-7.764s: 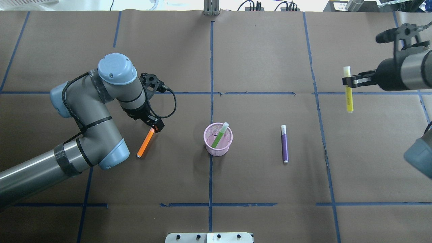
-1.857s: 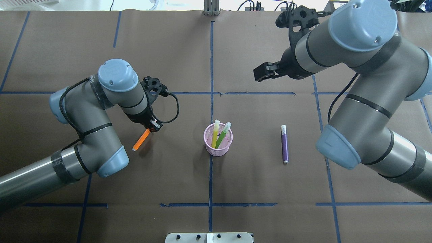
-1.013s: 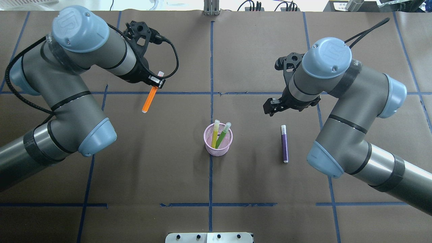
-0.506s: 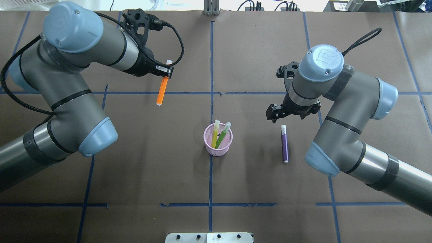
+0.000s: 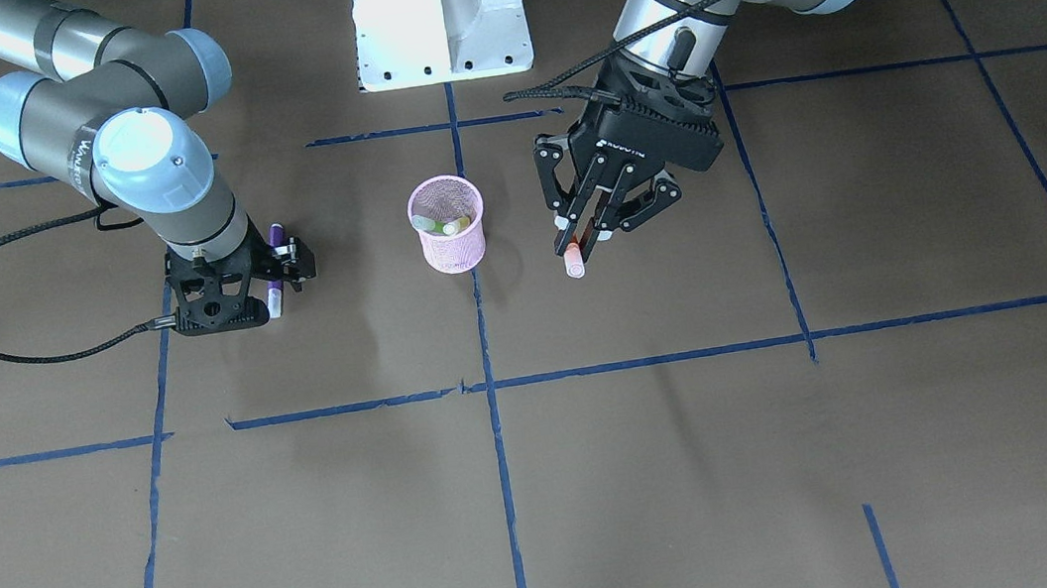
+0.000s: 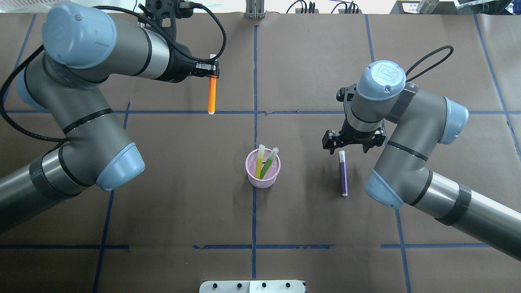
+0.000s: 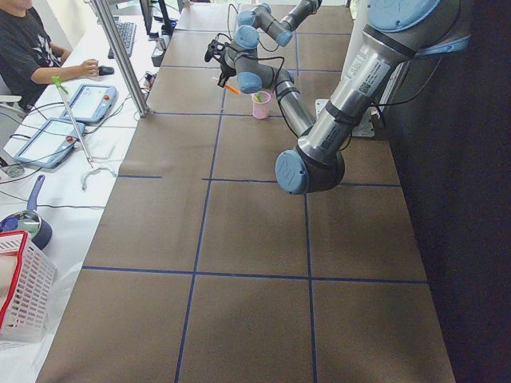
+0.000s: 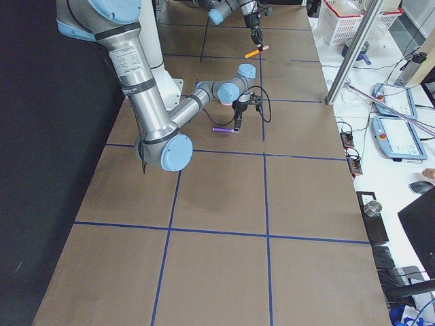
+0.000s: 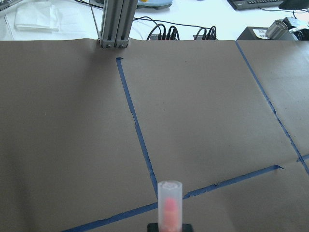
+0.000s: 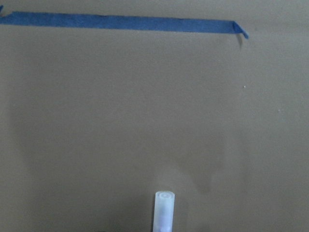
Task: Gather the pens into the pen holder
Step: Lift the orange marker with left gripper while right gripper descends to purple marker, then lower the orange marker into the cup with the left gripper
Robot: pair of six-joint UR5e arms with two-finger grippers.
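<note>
The pen holder [image 6: 264, 182] stands upright near the middle of the worktop [image 6: 309, 228]. We count two pens leaning in it, a yellow pen [image 6: 259, 162] and a green pen [image 6: 267, 162], both caps up. The orange pen [image 6: 211, 95] hangs in the air, tip down, beyond the holder and toward the robot's left. The left fingers [image 6: 215, 73] are closed on it just under its pale cap. The purple pen [image 6: 343, 176] lies flat on the worktop to the holder's right, apart from it. The right fingers [image 6: 328, 143] are spread wide over its cap end and grip nothing. They are low, just above the pen.

We see three risks. The orange pen is gripped near one end, so it may swing or slip in transit. If it comes in tilted or off-centre, it could catch the mesh rim or the leaning pens and topple the light holder. The purple pen is round and may roll or pivot away if the right fingers close off-centre so near its end. Both arms converging on the holder together could also crowd each other.
</note>
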